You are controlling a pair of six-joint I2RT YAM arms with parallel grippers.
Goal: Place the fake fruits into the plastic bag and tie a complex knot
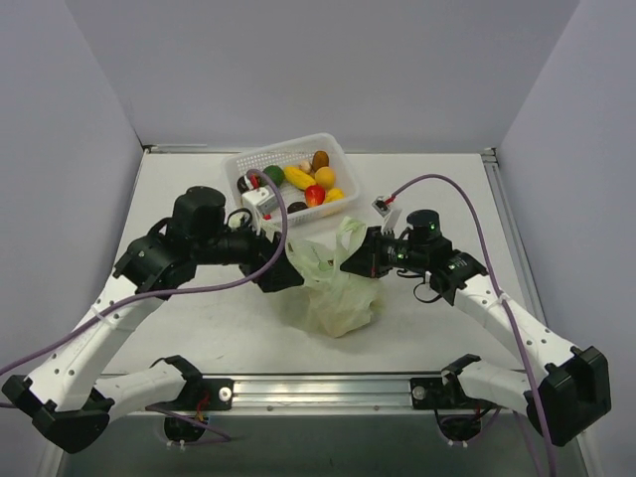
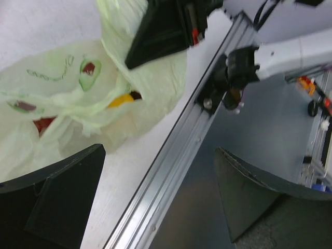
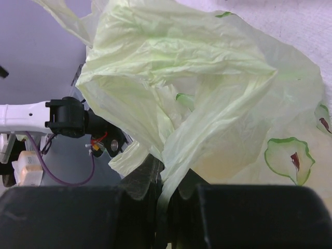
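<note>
The pale-green plastic bag lies at the table's middle, with avocado prints and fruit shapes showing through it. My right gripper is shut on a twisted strip of the bag at its right side and holds the bag's top up. My left gripper is open and empty beside the bag's left edge; in its wrist view the bag lies past the left finger. Several fake fruits, yellow, orange, red, green and brown, lie in the white basket.
The white perforated basket stands at the back centre, just behind the left wrist. A metal rail runs along the near table edge between the arm bases. Grey walls close the table on three sides.
</note>
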